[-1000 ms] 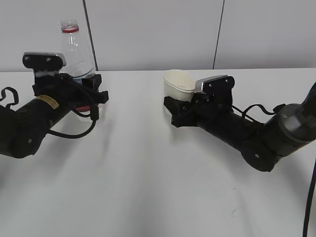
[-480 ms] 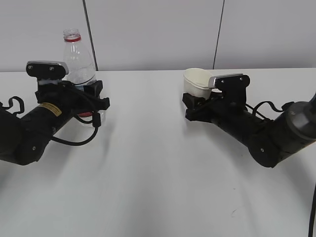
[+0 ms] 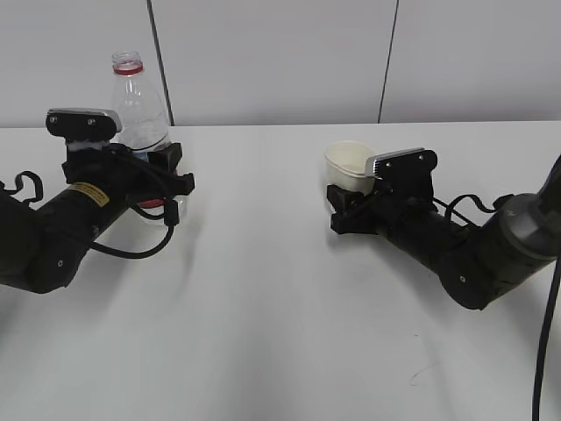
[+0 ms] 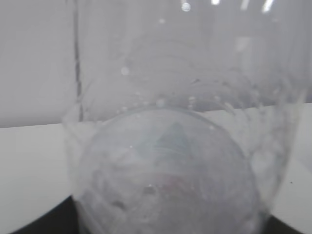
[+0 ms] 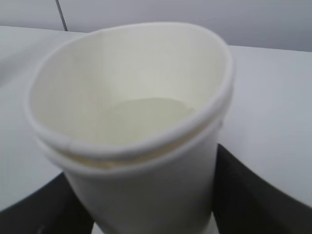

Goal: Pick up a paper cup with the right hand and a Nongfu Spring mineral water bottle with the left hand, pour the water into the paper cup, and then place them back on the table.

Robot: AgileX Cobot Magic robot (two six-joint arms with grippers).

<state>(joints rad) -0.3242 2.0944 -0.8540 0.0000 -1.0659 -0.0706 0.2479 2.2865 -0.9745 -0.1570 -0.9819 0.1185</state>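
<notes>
The Nongfu Spring bottle (image 3: 140,103) stands upright at the left, uncapped, with its red neck ring on top. My left gripper (image 3: 172,171) is shut on its lower part and hides the label. In the left wrist view the clear bottle (image 4: 170,146) fills the frame, with droplets inside. The paper cup (image 3: 349,161) sits in my right gripper (image 3: 340,207), which is shut on it, low over the table (image 3: 263,307). The cup leans slightly left. In the right wrist view the cup (image 5: 136,180) shows a pale round floor. I cannot tell if water lies there.
A grey panelled wall (image 3: 280,61) runs behind the table's far edge. A small dark scuff mark (image 3: 419,373) lies at the front right. A black cable (image 3: 548,333) hangs at the right edge. White tabletop lies between the two arms.
My right gripper carried the cup to the right, then lowered it toward the table. The left gripper shifted the bottle slightly and has held still for the last half second.
</notes>
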